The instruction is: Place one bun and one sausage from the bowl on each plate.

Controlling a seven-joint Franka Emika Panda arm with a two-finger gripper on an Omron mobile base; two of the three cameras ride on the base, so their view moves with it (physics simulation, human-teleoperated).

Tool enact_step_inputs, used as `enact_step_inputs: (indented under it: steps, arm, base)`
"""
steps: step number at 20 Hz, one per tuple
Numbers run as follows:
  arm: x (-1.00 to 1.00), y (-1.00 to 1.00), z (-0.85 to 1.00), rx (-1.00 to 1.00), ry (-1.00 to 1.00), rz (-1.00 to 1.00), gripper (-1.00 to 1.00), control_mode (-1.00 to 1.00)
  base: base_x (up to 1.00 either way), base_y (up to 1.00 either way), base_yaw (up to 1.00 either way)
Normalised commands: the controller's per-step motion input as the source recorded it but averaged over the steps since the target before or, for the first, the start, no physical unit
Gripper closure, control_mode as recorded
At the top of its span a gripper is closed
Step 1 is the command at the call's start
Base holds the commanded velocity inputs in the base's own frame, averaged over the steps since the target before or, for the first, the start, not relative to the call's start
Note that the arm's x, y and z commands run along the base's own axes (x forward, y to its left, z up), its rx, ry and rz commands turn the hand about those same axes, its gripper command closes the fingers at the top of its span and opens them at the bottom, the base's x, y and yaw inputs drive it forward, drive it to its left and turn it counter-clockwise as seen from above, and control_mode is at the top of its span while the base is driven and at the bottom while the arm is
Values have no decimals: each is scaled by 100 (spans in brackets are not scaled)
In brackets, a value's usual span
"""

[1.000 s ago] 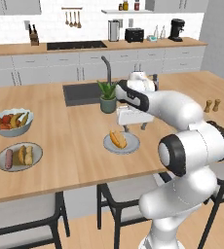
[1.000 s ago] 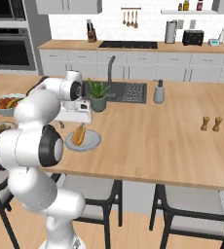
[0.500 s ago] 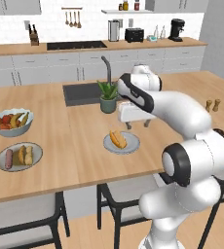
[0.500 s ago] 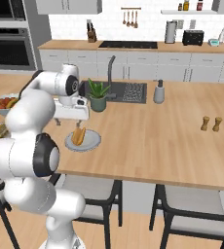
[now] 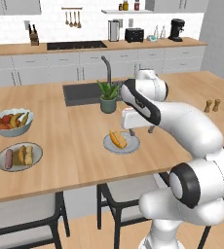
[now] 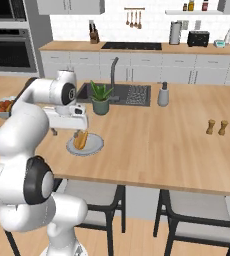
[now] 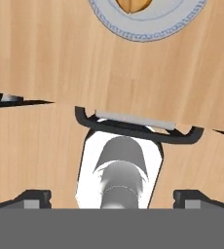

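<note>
A pale plate (image 5: 129,146) (image 6: 94,146) (image 7: 148,30) lies mid-counter with one bun (image 5: 117,139) (image 6: 80,139) on it. Far to the left stands the wide shallow bowl (image 5: 2,150), holding a reddish sausage (image 5: 8,159) and tan buns (image 5: 24,155). My gripper (image 5: 141,131) (image 6: 66,133) (image 7: 113,197) hangs open and empty well above the counter. It is beside the plate on the front-edge side, and its tips are wide apart. A second plate is out of view.
A pale fruit bowl (image 5: 10,121) (image 6: 4,106) sits behind the wooden bowl. A potted plant (image 5: 107,97) (image 6: 100,97) and the sink (image 5: 82,92) lie behind the plate. Shakers (image 5: 211,104) (image 6: 216,126) stand at the right. A stool (image 7: 133,127) sits under the counter's front edge.
The hand has drifted a little off the plate towards the counter's front edge and the elbow has swung. The bun has stayed on the plate.
</note>
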Motion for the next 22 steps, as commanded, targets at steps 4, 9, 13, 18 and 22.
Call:
enact_step_inputs:
  steps: [4, 9, 13, 18, 22]
  arm:
    - [-5, 0, 0, 0, 0, 0, -100, 100]
    - [0, 0, 0, 0, 0, 0, -100, 100]
    - [0, 0, 0, 0, 0, 0, -100, 100]
    - [0, 0, 0, 0, 0, 0, -100, 100]
    - [0, 0, 0, 0, 0, 0, -100, 100]
  base:
    - [-19, 3, 0]
    - [-44, 51, 0]
    - [-22, 93, 0]
    - [-6, 100, 3]
    - [0, 100, 4]
